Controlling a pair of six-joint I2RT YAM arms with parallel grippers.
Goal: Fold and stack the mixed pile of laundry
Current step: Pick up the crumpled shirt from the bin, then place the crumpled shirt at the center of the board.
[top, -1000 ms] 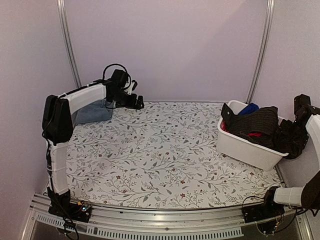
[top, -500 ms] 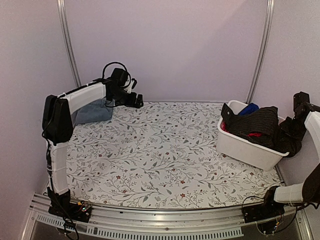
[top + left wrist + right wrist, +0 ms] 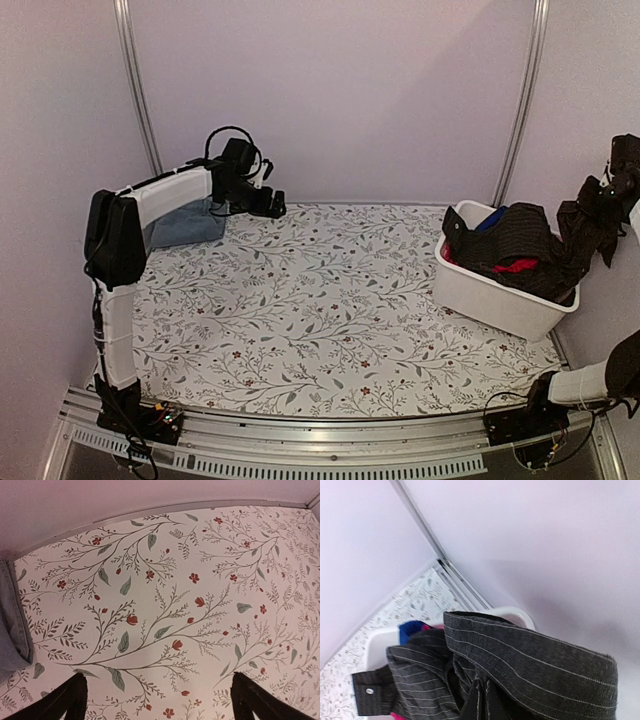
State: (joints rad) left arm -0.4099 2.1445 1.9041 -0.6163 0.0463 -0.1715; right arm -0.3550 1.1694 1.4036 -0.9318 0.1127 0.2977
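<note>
The right claw (image 3: 615,188) is clenched on the black pinstriped shirt (image 3: 530,245). It holds one end up at the far right while the rest drapes over the white bin (image 3: 490,295) on the right side of the counter (image 3: 300,320). In the bin beneath it show royal blue cloth (image 3: 497,217) and red-pink cloth (image 3: 515,267). The left claw (image 3: 278,207) hangs released above the counter's far left, near the light blue denim piece (image 3: 185,225) lying in that corner.
</note>
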